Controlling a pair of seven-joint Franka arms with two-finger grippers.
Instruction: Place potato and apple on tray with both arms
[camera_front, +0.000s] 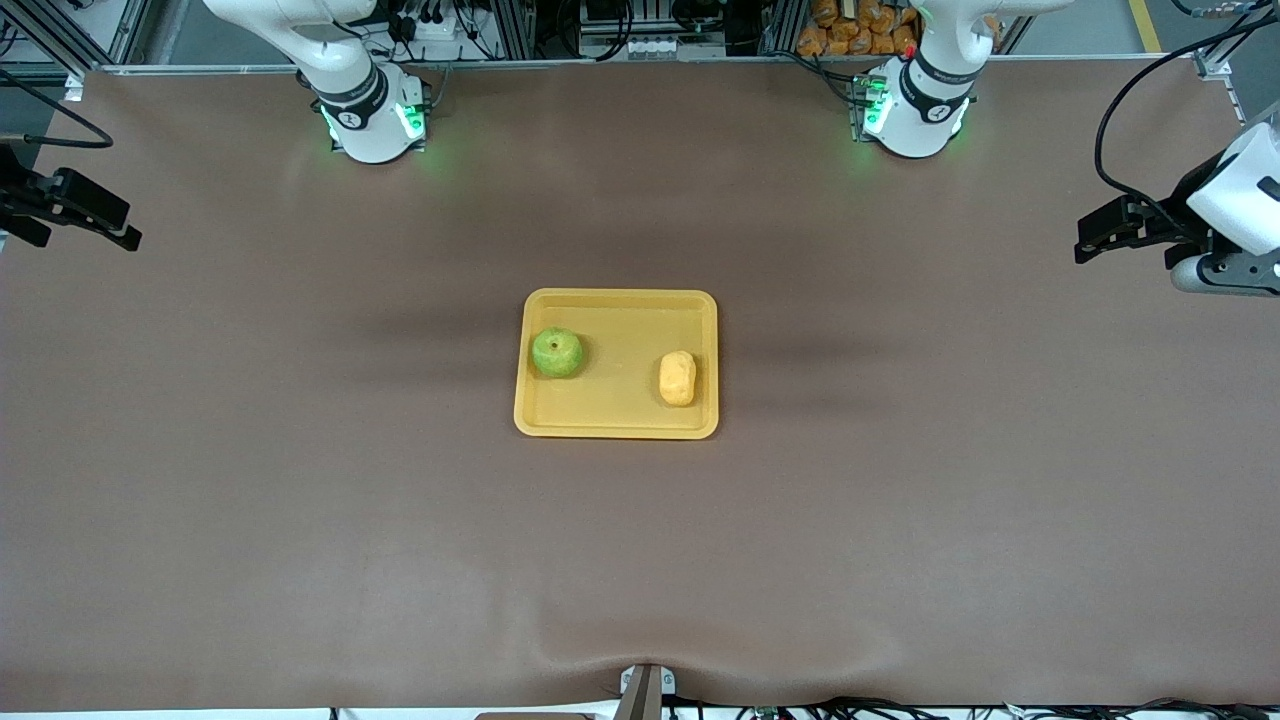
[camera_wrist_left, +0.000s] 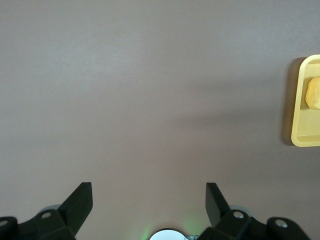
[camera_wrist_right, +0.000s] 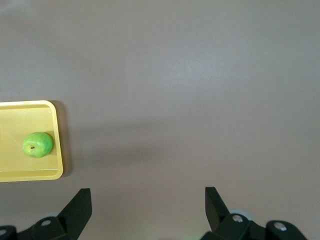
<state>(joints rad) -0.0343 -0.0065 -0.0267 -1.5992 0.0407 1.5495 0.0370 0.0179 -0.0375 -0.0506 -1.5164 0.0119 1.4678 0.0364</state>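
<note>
- Table (camera_front: 300, 500): brown matte cover, slightly rumpled along the edge nearest the front camera; it carries only the tray and its load.
- Tray (camera_front: 620, 315): flat yellow-orange plastic with a low rim, at table centre. Judged stiff and light; it would likely slide if pushed sideways. Its edge also shows in the left wrist view (camera_wrist_left: 300, 135) and the right wrist view (camera_wrist_right: 30, 107).
- Left gripper (camera_front: 1095, 235): over the table margin at the left arm's end, about 3 o'clock from the tray and well apart from it. Fingers spread wide, nothing between them (camera_wrist_left: 150, 200). Arm waits.
- Right gripper (camera_front: 100, 225): over the margin at the right arm's end, roughly 9 to 10 o'clock from the tray. Fingers likewise spread, empty (camera_wrist_right: 147, 200). Arm waits.
- Apple (camera_front: 557, 352): in the tray, 9 o'clock half, stem dimple up. Judged firm, smooth, apt to roll; best pinched across its widest girth from above.
- Potato (camera_front: 677, 378): in the tray, 3 to 4 o'clock half, just beside the rim, well apart from the apple. Judged light, matte, grippy; best taken across the short axis.
- Status, judged: both items sit on the tray; placement looks complete.
</note>
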